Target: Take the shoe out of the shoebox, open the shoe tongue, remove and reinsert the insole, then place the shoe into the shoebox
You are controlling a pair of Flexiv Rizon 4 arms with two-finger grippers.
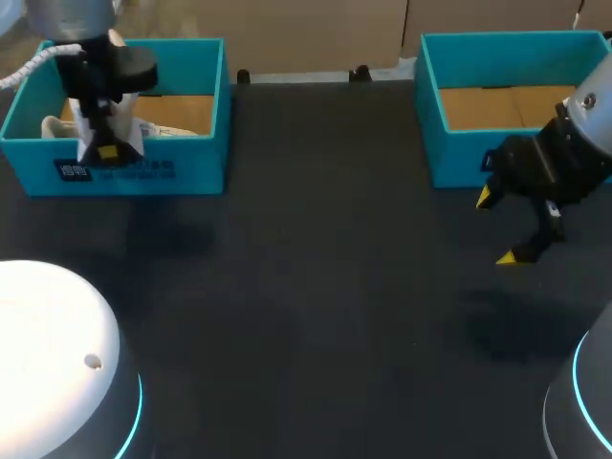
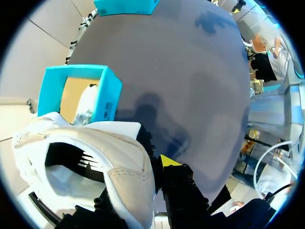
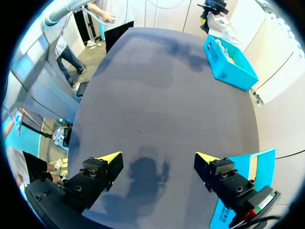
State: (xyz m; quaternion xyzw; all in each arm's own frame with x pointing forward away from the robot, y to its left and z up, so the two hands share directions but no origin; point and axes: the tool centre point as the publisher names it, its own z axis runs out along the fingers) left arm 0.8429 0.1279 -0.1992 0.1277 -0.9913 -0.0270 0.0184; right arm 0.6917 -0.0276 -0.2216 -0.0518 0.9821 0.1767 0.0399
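Observation:
My left gripper [image 1: 107, 149] hangs over the left blue shoebox [image 1: 134, 172] and is shut on a white shoe [image 1: 117, 132], held above the box's front part. In the left wrist view the shoe [image 2: 95, 162] fills the space at my left gripper [image 2: 152, 164]. Its opening faces the camera, one yellow fingertip [image 2: 167, 161] shows against its side, and the other is hidden behind it. Below lies the shoebox [image 2: 107, 95] with a second white shoe [image 2: 88, 102] inside. My right gripper [image 1: 499, 227] [image 3: 157, 157] stands open and holds nothing, above the dark table in front of the right box.
A second blue box [image 1: 478, 163] [image 3: 240, 164] with a cardboard floor stands at the back right, just behind my right gripper. The left shoebox [image 3: 228, 64] shows far ahead in the right wrist view. The dark table top [image 1: 316, 287] lies between the boxes.

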